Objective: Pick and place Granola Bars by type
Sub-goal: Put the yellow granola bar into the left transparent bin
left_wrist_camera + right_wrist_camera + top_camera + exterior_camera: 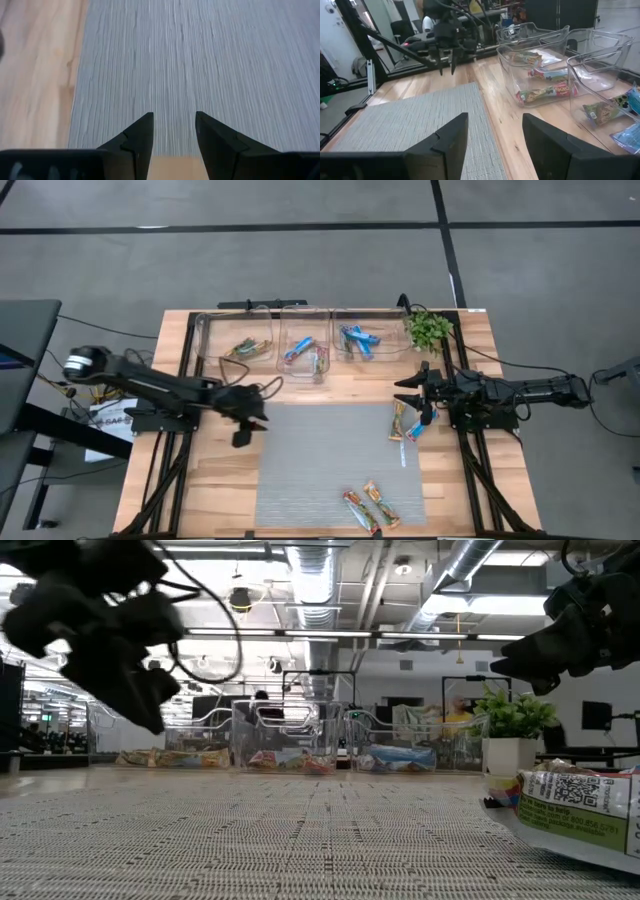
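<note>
Left gripper (243,430) empty, fingers apart, over grey mat's (320,470) left edge. Bins (305,340) hold sorted bars. Right gripper (412,392) empty, fingers apart, above loose Granola Bars (406,423); more bars (371,508) at mat's near edge.

Open-plan lab: exposed ceiling ducts (470,565), distant workstations (60,735).

Grey ribbed mat (335,465) on wooden table (460,480), three clear bins (305,340) and potted plant (428,330) along far edge.

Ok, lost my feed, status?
Left gripper open, empty, over mat. Right gripper open, empty, above two bars. Nothing blocking.
</note>
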Motion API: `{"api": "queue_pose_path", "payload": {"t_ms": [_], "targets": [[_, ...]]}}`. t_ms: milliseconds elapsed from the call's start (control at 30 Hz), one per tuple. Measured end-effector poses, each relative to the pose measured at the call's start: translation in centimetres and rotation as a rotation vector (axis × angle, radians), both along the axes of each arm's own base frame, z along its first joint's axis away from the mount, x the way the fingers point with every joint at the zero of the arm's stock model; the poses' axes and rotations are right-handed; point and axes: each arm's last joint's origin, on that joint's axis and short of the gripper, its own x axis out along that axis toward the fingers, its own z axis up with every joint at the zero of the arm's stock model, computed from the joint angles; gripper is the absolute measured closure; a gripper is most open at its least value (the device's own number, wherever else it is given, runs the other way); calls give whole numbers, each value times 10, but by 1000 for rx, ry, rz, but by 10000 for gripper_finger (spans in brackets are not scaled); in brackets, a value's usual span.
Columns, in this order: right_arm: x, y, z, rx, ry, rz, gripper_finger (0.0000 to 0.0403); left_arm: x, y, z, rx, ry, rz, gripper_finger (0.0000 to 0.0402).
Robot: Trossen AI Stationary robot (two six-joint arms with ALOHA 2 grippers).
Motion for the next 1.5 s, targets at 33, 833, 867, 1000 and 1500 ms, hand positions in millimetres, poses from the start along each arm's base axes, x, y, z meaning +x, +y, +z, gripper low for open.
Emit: {"api": "queue_pose_path", "payload": {"t_ms": [33,833,867,1000,1500], "targets": [[0,0,0,0,0,0,220,-6,1,0,1,-11,3,264],[0,0,0,0,0,0,221,-76,10,-5,-3,-264,37,264],[0,0,0,0,0,-1,220,-77,10,-6,-3,-267,42,264],[0,0,0,0,0,0,221,-82,13,-4,8,-288,62,264],[0,0,0,0,1,0,222,-99,20,6,87,-518,145,264]]}}
